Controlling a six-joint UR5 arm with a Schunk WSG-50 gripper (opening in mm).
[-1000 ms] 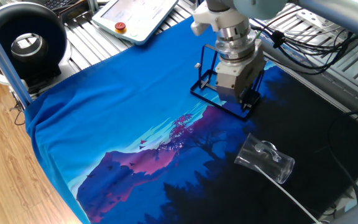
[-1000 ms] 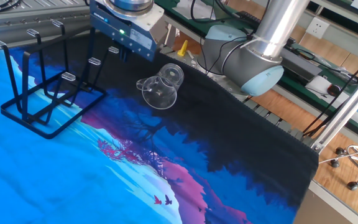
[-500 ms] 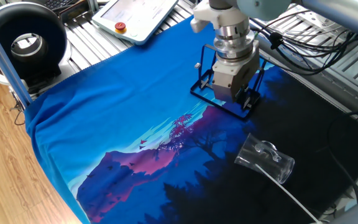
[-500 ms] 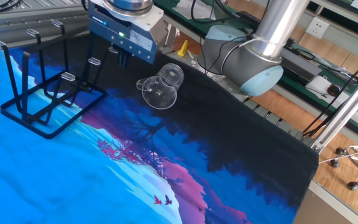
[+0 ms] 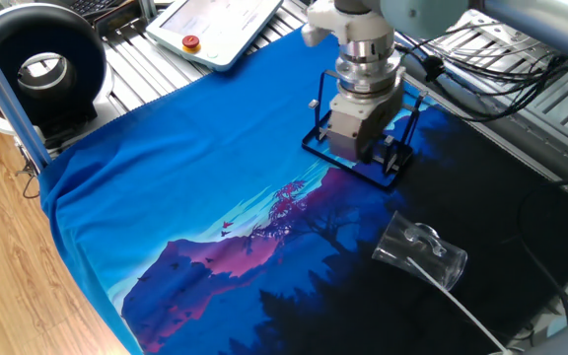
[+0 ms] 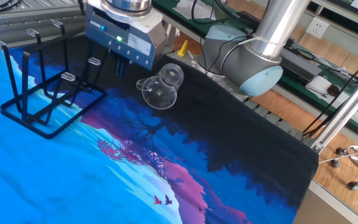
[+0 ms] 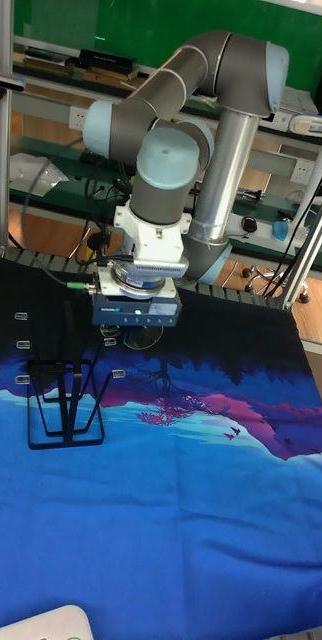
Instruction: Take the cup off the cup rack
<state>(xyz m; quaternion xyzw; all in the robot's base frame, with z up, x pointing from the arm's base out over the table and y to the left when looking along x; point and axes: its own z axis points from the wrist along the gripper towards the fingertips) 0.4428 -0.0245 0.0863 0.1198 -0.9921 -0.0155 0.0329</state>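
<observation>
The cup [image 5: 422, 251] is a clear tumbler lying on its side on the dark part of the cloth, off the rack. In the other fixed view the cup [image 6: 161, 87] rests just right of my gripper [image 6: 121, 64]. The cup rack [image 6: 42, 99], a black wire stand with upright pegs, stands empty on the blue part. My gripper [image 5: 388, 156] hovers beside the cup rack [image 5: 316, 128], its fingers nearly closed and holding nothing. In the tall view the gripper body [image 7: 136, 311] hangs above and right of the rack [image 7: 66, 405]; the cup is partly hidden there.
A printed blue and black cloth [image 5: 185, 197] covers the table. A white teach pendant [image 5: 215, 25] lies at the back, and a black round device [image 5: 42, 69] sits at the far left. Cables [image 5: 491, 89] trail behind the arm.
The gripper has drifted a little away from the cup and toward the rack. The cup and rack have not moved.
</observation>
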